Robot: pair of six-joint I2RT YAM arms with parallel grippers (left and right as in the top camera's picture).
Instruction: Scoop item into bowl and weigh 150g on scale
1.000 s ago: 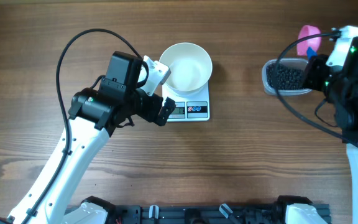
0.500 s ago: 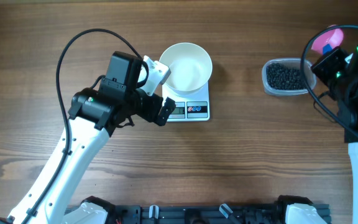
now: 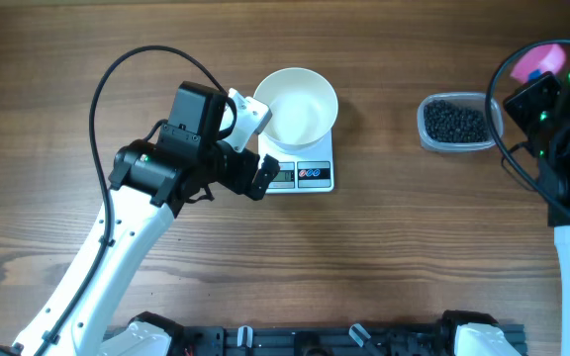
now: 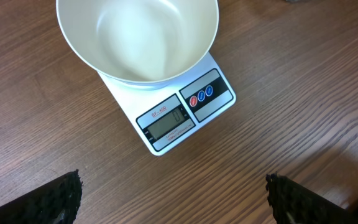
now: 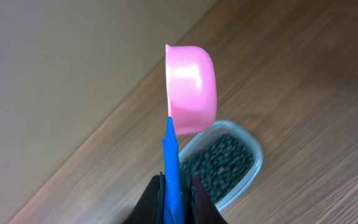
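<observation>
Pink scoop [image 5: 191, 87] now off the bead tub [image 3: 423, 124], pinched in right tool [image 5: 178, 184]; left tool [image 4: 173, 178] spread near scale [image 4: 186, 109].

Bowl [image 3: 298, 104] on scale [image 3: 305, 176]; beads [image 3: 453, 124] in tub [image 3: 424, 126]

- bowl [image 3: 297, 105]: white, glossy, upright, sits on rear of scale
- scale [image 3: 305, 174]: white rect., LCD + btns at front, mid table [image 3: 384, 247]
- item [image 3: 453, 124]: black beads heaped in clear tub [image 3: 425, 127], well right of scale
</observation>
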